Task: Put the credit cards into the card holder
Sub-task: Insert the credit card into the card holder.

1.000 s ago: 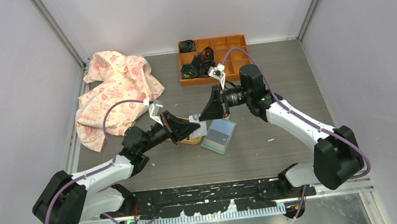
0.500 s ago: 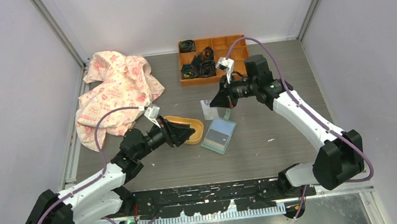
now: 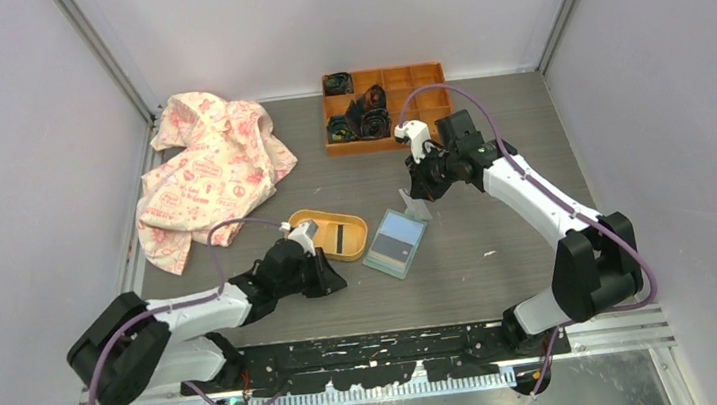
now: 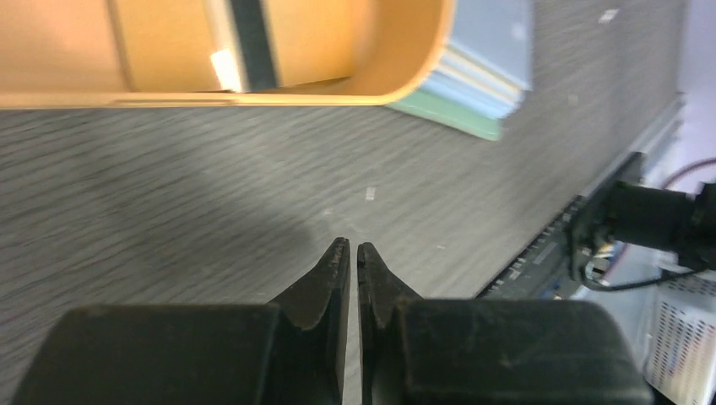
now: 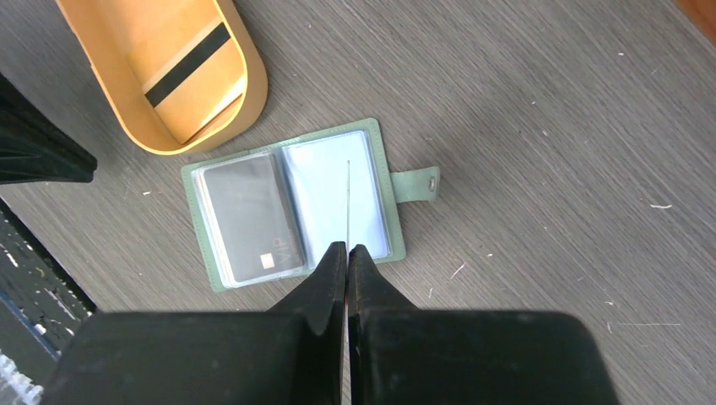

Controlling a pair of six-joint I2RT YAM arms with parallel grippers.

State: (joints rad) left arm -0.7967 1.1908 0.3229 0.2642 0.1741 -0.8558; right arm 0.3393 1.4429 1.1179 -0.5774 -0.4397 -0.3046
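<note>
The pale green card holder (image 3: 396, 242) lies open on the table, with a grey credit card (image 5: 249, 219) in its left sleeve. My right gripper (image 5: 347, 247) hangs above its right page and is shut on a whitish credit card (image 3: 413, 205). In the right wrist view that card shows edge-on as a thin line. Another card, with a dark stripe (image 5: 181, 55), lies in the yellow-orange dish (image 3: 333, 233). My left gripper (image 4: 354, 245) is shut on nothing, low over the table just in front of the dish.
A pink-patterned cloth (image 3: 210, 168) is heaped at the back left. An orange compartment tray (image 3: 423, 85) with dark items stands at the back. A black rail (image 3: 380, 346) runs along the near edge by the arm bases.
The grippers met over the dish with a card between them. The left one let go and drew back toward its base. The right one carried the card rightward over the card holder.
</note>
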